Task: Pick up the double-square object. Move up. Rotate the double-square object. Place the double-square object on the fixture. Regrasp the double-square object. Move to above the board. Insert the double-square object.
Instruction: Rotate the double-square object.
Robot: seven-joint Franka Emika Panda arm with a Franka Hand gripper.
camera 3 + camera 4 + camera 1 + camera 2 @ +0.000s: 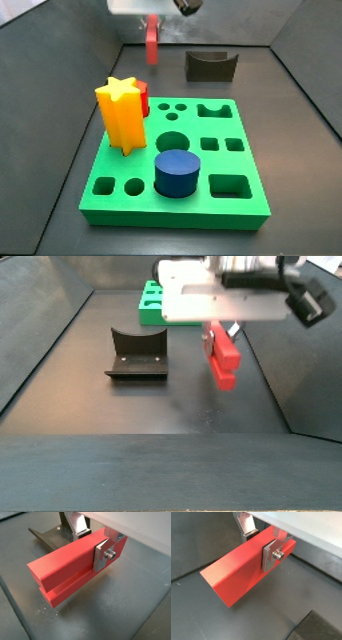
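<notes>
The long flat red plastic double-square object (222,359) is pinched around its middle by the tool (94,543) and is held clear of the dark tabletop (160,406), hanging beside the small dark notched fixture (136,354). Pickup and lift appear done. The rotation, placement on the fixture, regrasp and insertion into the thick green board (227,172) with cut-out holes are judged as left.

At the far end, the hand (166,12) grips the long flat red plastic block (152,42), held level beneath it. Beside it stands the small dark notched fixture (209,65); nearer lies the green board (241,205).
</notes>
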